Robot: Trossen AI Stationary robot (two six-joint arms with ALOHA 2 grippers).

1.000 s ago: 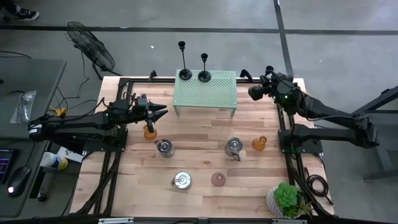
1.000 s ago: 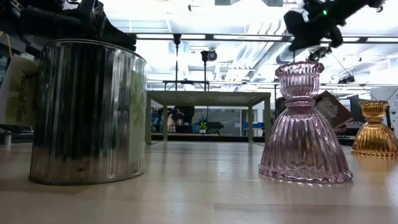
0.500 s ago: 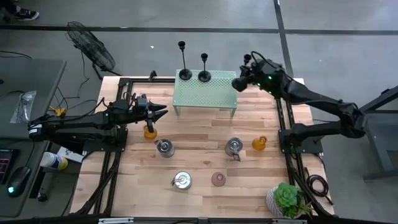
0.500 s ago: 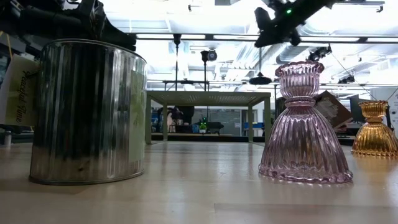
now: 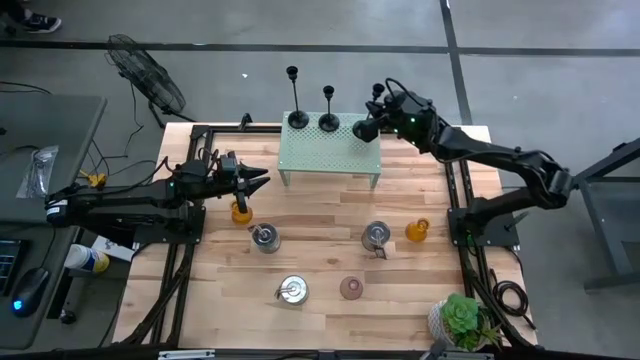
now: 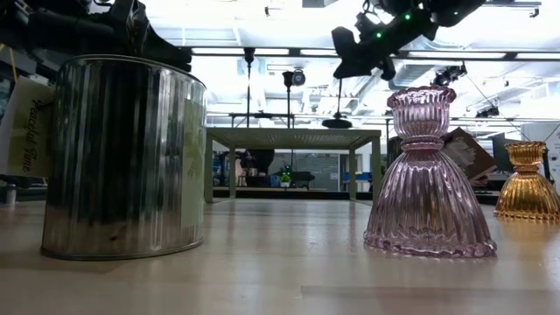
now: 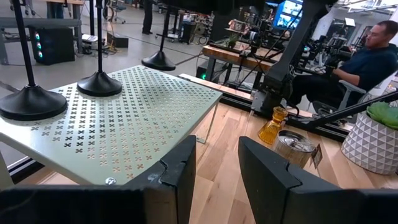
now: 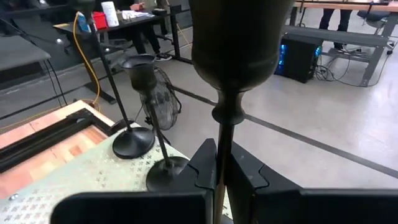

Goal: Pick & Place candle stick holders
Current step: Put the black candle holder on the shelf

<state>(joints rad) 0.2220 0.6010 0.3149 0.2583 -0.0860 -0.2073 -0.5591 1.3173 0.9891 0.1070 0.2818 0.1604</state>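
Wooden table, slatted top, both arms in frame. Pale green perforated stand sits at the table's far edge, centre. Right arm reaches across from the right side; right gripper hangs over the stand's far right corner, fingers closed tight on the stem of the third candle stick holder, which is carried upright, cup at top; in the low view its round base hangs just above the stand's top, not touching. Left arm waits raised at the left of the table; left gripper points toward the stand, fingers parted with a clear gap, nothing between them.

Two candle stick holders stand upright on the far part of the stand: one at the far left corner, the other just right of it, bases close but apart.

On the boards nearer the camera: metal tin, pink glass holder, amber glass holder, potted plant
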